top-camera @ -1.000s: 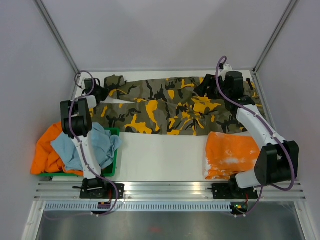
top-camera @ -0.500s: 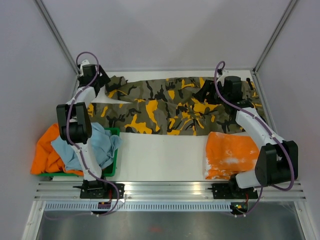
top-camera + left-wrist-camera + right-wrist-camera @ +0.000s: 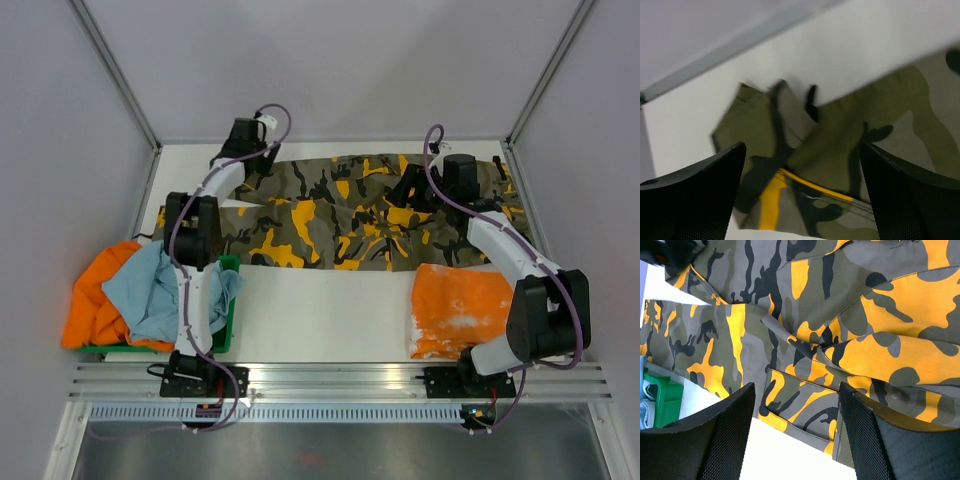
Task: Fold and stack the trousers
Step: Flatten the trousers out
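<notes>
Green bin: sat on the near-left side of the trousers, close to their lower leg; whether they touched could not be told. An orange garment and a light-blue garment were heaped in it.
Left end effector: hung over the far-left corner of the trousers, above the cuff of the upper leg. In the left wrist view, the left end effector had its fingers spread wide with nothing between them, and the cuff lay straight below.
Trousers: lay spread flat on the table along its far side. Their long axis ran left to right, with the 2 legs toward the left and the wider part, judged to be the waist, toward the right.
Right end effector: hung over the right-hand third of the trousers, toward their far edge. In the right wrist view, the right end effector was spread and gripped nothing, with the camouflage cloth directly beneath.
Folded orange cloth: lay at the near-right of the trousers, just beside their near edge.
Key relation: the trousers lay below both end effectors, 1 arm near each end of the long axis. The left arm was nearer the cuffs and the right arm nearer the waist.
Step, as judged: neither end had been pinched yet, and no fold had been made.
</notes>
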Robot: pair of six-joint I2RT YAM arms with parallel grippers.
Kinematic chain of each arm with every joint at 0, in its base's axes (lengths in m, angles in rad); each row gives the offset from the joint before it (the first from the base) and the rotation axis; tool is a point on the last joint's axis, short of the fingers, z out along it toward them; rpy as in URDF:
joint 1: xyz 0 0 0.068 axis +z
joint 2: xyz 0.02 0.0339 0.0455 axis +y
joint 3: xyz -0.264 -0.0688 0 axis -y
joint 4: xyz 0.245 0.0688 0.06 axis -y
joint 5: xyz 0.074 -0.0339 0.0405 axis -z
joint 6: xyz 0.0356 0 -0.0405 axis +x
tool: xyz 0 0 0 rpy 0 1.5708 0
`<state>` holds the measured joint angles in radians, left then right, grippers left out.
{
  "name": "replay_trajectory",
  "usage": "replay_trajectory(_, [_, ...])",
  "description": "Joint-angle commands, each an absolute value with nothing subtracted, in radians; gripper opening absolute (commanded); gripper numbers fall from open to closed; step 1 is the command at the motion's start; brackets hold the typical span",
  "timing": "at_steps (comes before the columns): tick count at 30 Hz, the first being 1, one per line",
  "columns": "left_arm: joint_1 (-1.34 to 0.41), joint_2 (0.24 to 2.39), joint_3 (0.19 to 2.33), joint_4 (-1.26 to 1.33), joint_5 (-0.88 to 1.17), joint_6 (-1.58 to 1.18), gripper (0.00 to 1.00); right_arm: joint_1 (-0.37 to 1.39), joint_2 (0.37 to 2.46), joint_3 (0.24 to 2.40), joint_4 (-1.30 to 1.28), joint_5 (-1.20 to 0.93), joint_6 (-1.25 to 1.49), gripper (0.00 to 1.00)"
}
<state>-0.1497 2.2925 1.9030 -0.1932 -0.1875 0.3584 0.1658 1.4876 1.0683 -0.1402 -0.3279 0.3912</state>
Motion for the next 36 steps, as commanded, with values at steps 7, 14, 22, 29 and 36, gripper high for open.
replay_trajectory(7, [-0.161, 2.413, 2.028, -0.227, -0.383, 0.469, 0.99, 0.169, 1.526, 1.129, -0.138, -0.341, 0.376, 0.75])
replay_trajectory(14, [-0.158, 2.445, 2.046, -0.201, -0.403, 0.462, 0.98, 0.170, 1.557, 1.147, -0.126, -0.354, 0.390, 0.75])
replay_trajectory(22, [-0.150, 2.471, 2.051, -0.224, -0.359, 0.443, 0.95, 0.175, 1.592, 1.170, -0.130, -0.357, 0.391, 0.75])
replay_trajectory(29, [-0.109, 2.487, 2.126, -0.264, -0.344, 0.304, 0.42, 0.183, 1.608, 1.186, -0.129, -0.357, 0.402, 0.75])
replay_trajectory(36, [-0.015, 2.358, 2.018, -0.209, -0.181, 0.119, 0.02, 0.198, 1.614, 1.183, -0.123, -0.351, 0.411, 0.75])
